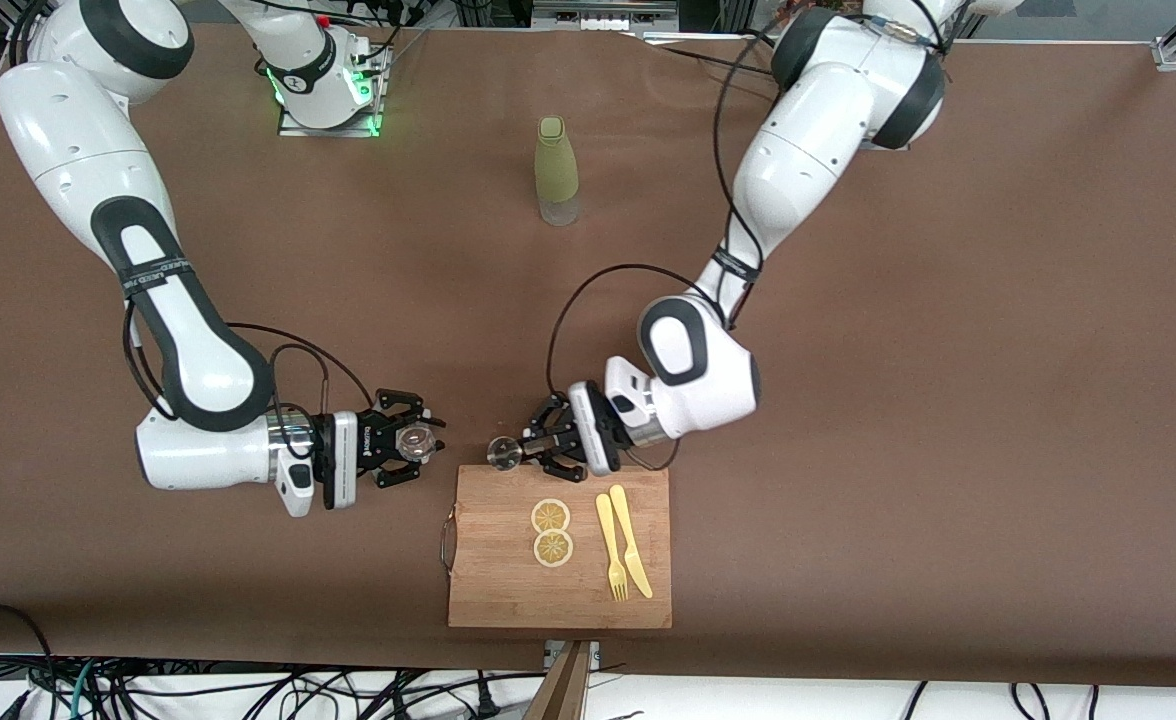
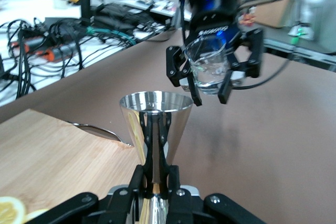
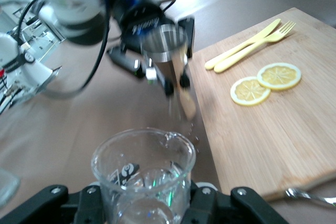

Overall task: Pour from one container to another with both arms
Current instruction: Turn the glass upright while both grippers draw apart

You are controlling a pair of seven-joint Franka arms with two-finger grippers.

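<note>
The silver hourglass jigger [image 1: 504, 453] stands upright in my left gripper [image 1: 526, 449], which is shut on its narrow waist, over the cutting board's corner toward the robots. In the left wrist view the jigger [image 2: 156, 121] rises from the fingers [image 2: 148, 177]. My right gripper [image 1: 418, 443] is shut on the small clear glass [image 1: 414, 441], held upright a short gap away toward the right arm's end. The glass [image 3: 144, 174] fills the right wrist view, with the jigger [image 3: 170, 61] past it. The glass [image 2: 209, 66] also shows in the left wrist view.
A wooden cutting board [image 1: 508, 590] lies near the table's front edge, carrying two lemon slices [image 1: 551, 532] and a yellow fork and knife [image 1: 623, 543]. A tall olive-green bottle [image 1: 556, 170] stands far off, toward the robots' bases.
</note>
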